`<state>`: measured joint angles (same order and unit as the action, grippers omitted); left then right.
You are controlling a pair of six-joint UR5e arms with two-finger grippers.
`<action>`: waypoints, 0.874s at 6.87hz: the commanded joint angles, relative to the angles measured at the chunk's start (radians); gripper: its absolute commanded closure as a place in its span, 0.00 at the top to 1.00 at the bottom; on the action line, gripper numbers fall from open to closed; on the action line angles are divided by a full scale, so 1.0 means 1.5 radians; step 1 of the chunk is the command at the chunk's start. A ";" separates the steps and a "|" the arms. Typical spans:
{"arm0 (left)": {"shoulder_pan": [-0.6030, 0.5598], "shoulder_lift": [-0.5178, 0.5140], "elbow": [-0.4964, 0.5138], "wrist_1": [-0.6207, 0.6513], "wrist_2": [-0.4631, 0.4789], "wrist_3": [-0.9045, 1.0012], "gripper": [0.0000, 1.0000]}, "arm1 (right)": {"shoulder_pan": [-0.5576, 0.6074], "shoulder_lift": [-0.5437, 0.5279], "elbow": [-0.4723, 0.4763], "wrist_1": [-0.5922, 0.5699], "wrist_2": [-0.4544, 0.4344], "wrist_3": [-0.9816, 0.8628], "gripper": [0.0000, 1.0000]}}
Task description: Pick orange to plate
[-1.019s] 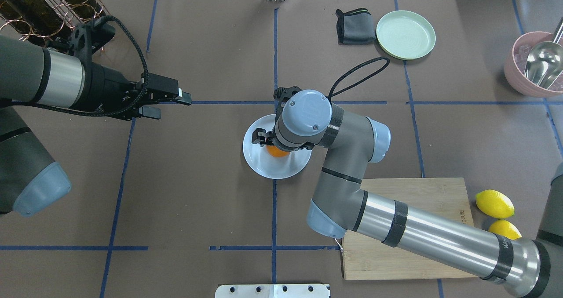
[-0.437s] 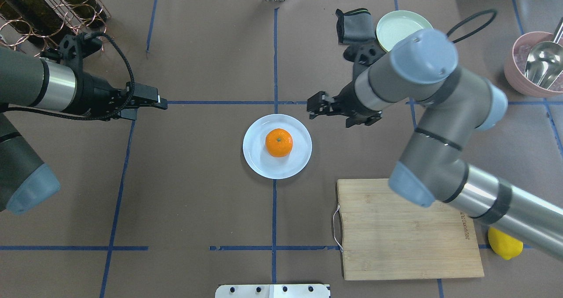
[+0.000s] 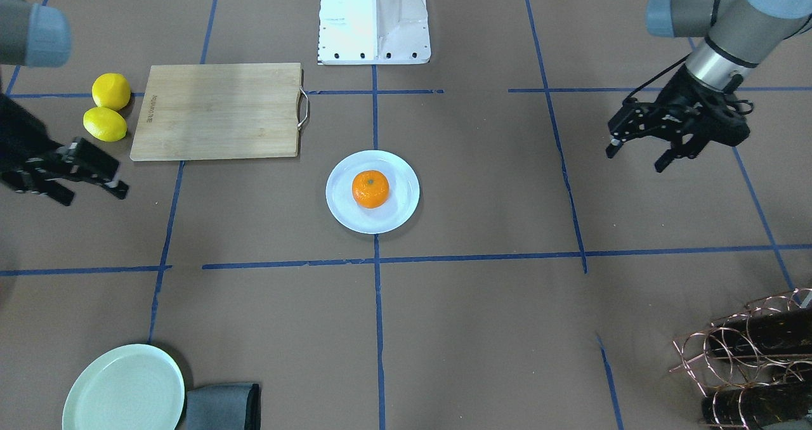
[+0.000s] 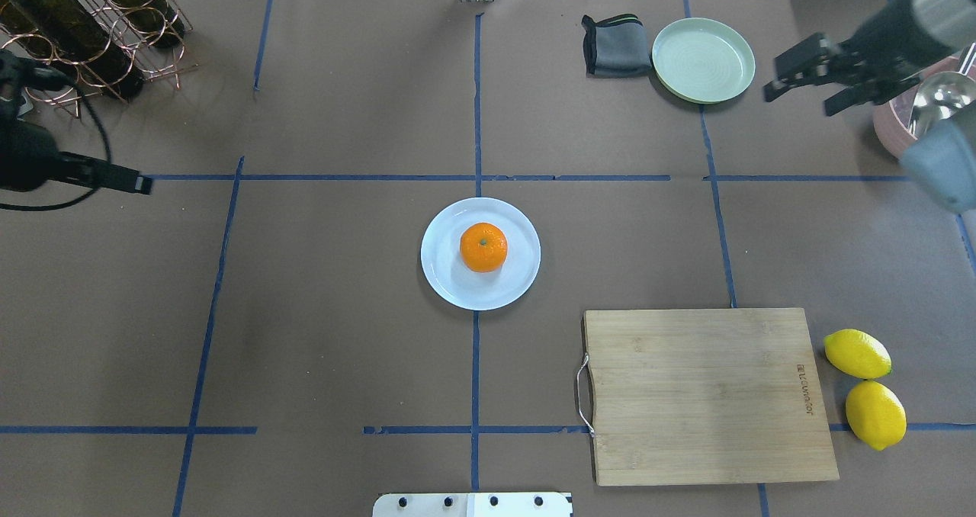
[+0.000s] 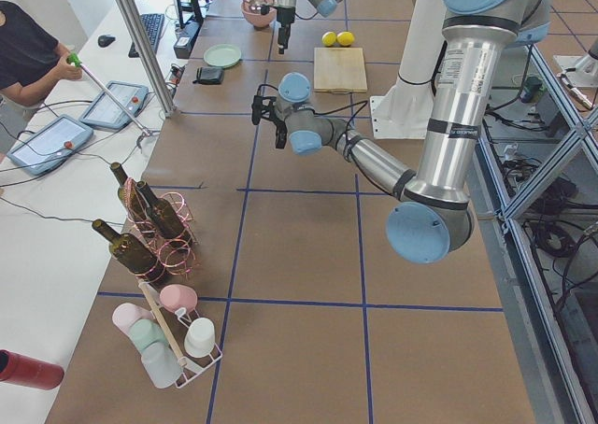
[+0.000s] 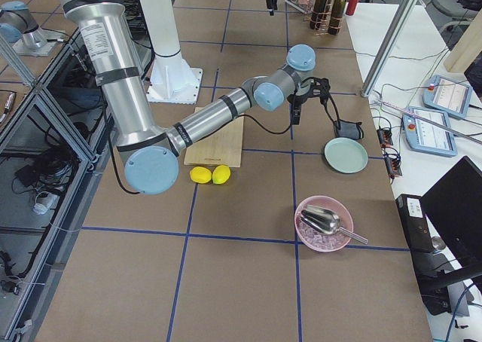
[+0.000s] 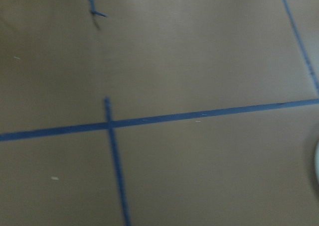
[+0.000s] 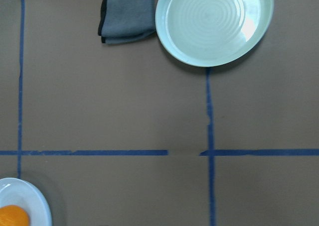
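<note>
Left end effector (image 3: 634,159) and right end effector (image 4: 798,99) withdrew.

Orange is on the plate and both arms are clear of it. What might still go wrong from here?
1. The right gripper, jaws open, hangs close to the pink bowl and its metal scoop; a careless next move might knock them.
2. The left gripper is not far from the bottle rack; a swing that way might snag it.
3. The orange lies loose on the plate; a table jolt might roll it off.
</note>
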<state>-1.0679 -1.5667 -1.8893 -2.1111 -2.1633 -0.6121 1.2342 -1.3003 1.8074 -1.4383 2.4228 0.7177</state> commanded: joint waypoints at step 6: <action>-0.364 0.055 0.028 0.426 -0.183 0.535 1.00 | 0.212 -0.171 -0.043 -0.277 -0.115 -0.718 1.00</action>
<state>-1.6115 -1.4947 -1.8439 -1.4835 -2.4225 0.1960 1.5491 -1.5416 1.7430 -1.8477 2.2516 -0.3425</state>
